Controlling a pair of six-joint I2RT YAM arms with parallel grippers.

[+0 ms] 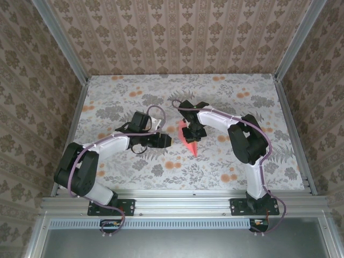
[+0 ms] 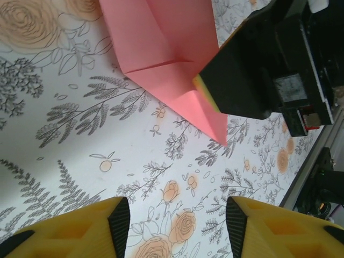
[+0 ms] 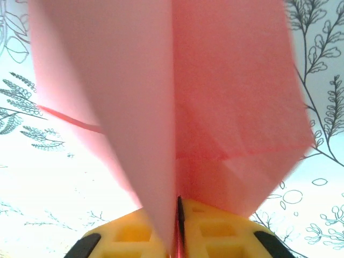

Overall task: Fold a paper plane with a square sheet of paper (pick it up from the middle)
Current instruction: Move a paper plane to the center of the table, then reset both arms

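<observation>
**Pink plane pinched by right fingers, left fingers spread beside it**

From above: folded coral-pink plane (image 1: 190,142) near the middle of the flower-printed surface (image 1: 118,91), a slim triangle with its tip toward the near edge. Right fingers (image 1: 192,132) down on its middle. Left fingers (image 1: 163,141) just to its left, apart from it. Too small at this height to tell how either pair stands.

From the left wrist: yellow left fingers (image 2: 107,228) spread wide at the bottom of the frame, printed surface showing between them. Ahead of them the plane (image 2: 166,48), creased across, ending in a sharp tip close to the surface; touching or lifted, cannot tell. One of the right fingers (image 2: 242,70), black with a yellow pad, pressed against the plane's edge.

From the right wrist: right fingers (image 3: 140,236) pressed together on the plane (image 3: 226,91), pinching it along its centre fold. Two pink flaps spreading away from the pinch, one on each side of a fold line straight up the frame. Paper soft and blurred at this closeness, leaf prints at both margins.
</observation>
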